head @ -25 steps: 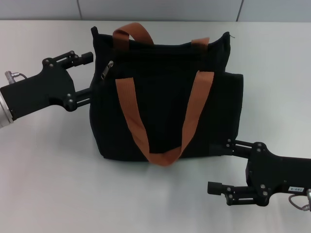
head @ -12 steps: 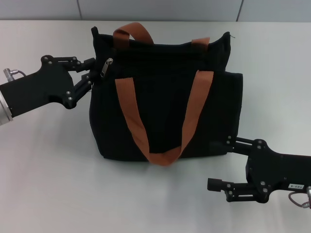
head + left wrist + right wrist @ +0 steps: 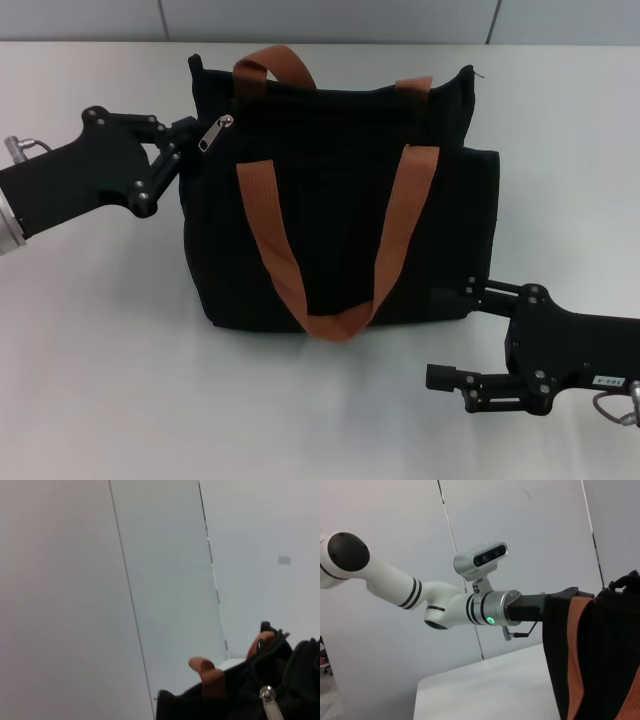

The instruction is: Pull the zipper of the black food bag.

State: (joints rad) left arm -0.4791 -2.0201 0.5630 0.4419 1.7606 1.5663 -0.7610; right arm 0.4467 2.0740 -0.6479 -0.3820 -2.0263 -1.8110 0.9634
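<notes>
Tabletop: left gripper pinches zipper tab.

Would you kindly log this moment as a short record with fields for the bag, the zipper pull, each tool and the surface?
bag: black food bag upright on the table, orange-brown handles draped over its front
zipper: silver pull at the bag's upper corner on the robot's left
left tool: left tool at that corner, fingertips closed together beside the pull
right tool: right tool open at the bag's lower corner on the robot's right, one finger touching the bag
</notes>
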